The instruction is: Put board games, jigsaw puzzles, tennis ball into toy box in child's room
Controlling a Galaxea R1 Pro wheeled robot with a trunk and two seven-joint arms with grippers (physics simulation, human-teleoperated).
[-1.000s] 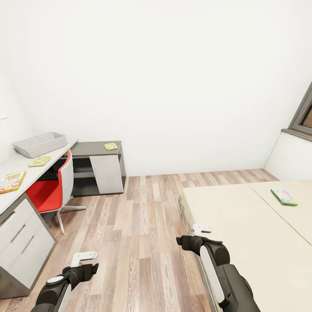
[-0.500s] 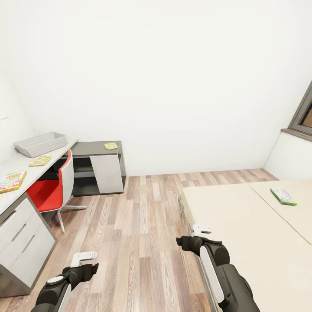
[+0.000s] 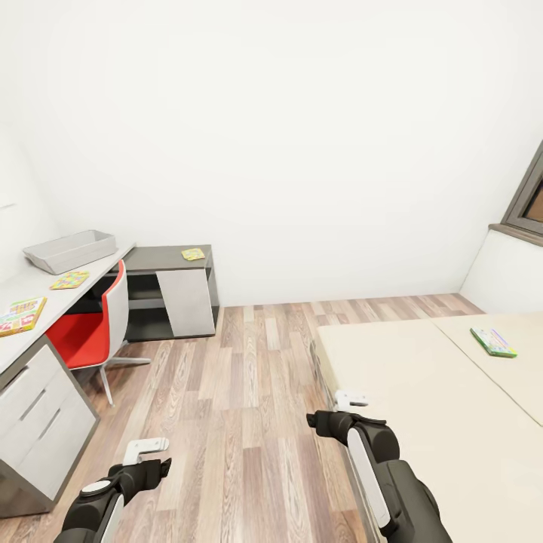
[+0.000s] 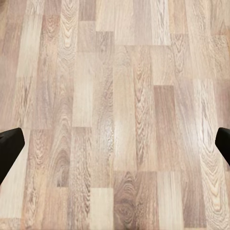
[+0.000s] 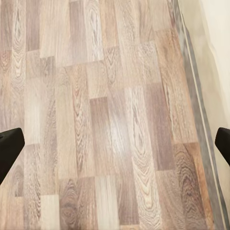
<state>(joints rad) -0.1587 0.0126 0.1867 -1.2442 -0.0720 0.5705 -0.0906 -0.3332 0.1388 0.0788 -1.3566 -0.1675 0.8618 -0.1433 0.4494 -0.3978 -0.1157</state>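
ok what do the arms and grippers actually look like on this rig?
Both arms are rounded, glossy black shells with white inlay panels; the right arm carries a long white strip along its forearm, the left arm a white patch with a small grey disc. Each wrist ends in a white bracket-like piece. The left wrist view shows dark, blunt fingers. No cables or markings visible.

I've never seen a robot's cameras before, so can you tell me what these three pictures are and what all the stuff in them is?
The big picture is from the robot's head, looking down at a bedroom. The two black arms at the bottom are its own, ending in the left pincer and the right pincer. Both are open and hold nothing. The other two pictures come from small cameras by each pincer, looking down at the wooden floor. On the desk sit a grey toy box, a colourful jigsaw puzzle and a board game. Another puzzle lies on the dark cabinet. One more board game lies on the bed.
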